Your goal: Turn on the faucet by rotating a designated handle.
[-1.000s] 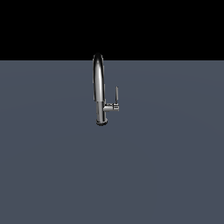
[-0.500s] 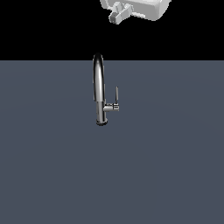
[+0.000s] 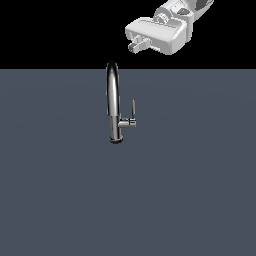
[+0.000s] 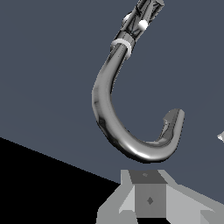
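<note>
The chrome faucet [image 3: 114, 102] stands upright on the grey surface [image 3: 60, 190], its arched spout at the top. The handle [image 3: 133, 108], a thin grey lever, rises from a short stem on the side of the body toward the exterior view's right. My gripper [image 3: 134, 46] hangs above the faucet and toward the exterior view's right, apart from it, with its fingers together and nothing between them. In the wrist view the curved spout of the faucet [image 4: 114, 127] lies just beyond the gripper [image 4: 149, 189]. I cannot pick out the handle there.
The flat dark grey surface [image 4: 48, 78] stretches all around the faucet. The background behind it is black.
My gripper has come into the exterior view from the upper right and moved down toward the faucet. The faucet and its handle have not moved.
</note>
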Robot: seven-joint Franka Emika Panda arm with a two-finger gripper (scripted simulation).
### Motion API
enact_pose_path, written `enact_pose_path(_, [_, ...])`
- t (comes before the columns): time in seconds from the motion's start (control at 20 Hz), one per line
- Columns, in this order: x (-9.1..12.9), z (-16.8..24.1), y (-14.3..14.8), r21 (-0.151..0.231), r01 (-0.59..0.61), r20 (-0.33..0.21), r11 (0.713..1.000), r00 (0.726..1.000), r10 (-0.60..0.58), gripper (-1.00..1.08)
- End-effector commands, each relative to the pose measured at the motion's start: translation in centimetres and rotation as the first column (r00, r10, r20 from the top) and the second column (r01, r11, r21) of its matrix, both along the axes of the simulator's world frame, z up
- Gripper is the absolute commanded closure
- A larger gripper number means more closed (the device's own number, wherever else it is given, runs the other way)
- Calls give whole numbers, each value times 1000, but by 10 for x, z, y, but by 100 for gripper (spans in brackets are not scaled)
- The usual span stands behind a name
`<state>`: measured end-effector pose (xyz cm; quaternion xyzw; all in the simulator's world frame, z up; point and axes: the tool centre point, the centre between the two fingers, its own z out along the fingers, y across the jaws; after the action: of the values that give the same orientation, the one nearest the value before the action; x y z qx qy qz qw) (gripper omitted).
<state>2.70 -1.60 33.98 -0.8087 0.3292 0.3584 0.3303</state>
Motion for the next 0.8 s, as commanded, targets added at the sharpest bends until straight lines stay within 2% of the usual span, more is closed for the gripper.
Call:
enact_pose_path(0.0, [11,-14,-2,42,41,-45,998,998,-39,108])
enact_pose_path(0.35, [41,-61,-6,152,172,-187,973,972,-142,108])
enact_pose_path(0.75, [68,-121,-7,250,339,-363,907,901,-237,108])
